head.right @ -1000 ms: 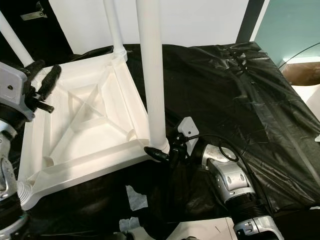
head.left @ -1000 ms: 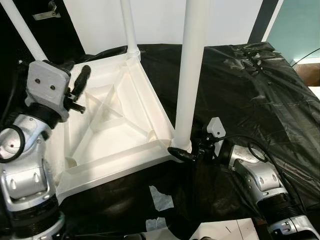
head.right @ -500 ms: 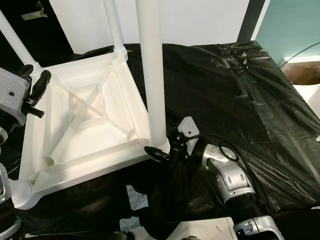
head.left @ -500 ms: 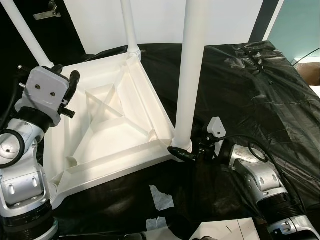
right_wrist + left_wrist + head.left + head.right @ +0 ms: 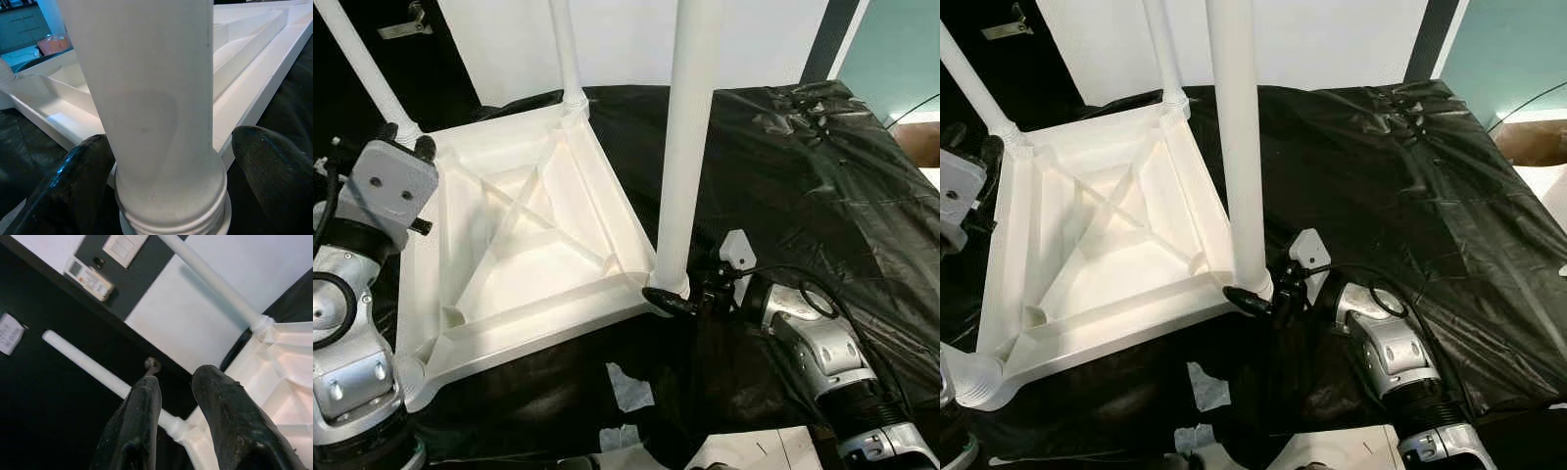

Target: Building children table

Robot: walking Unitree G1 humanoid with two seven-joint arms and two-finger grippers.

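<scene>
Left gripper (image 5: 186,401) pulled back from over tabletop inside to outer left edge, near far-left leg (image 5: 367,69); fingers apart, holding nothing. Right gripper (image 5: 161,176) unchanged, low on black sheet (image 5: 803,196), fingers (image 5: 73,176) spread around base of near leg (image 5: 685,147) at right corner. White tabletop (image 5: 524,245) lies upside down, legs upright. Open sheet to right. Paper scraps (image 5: 628,387) by front edge.
</scene>
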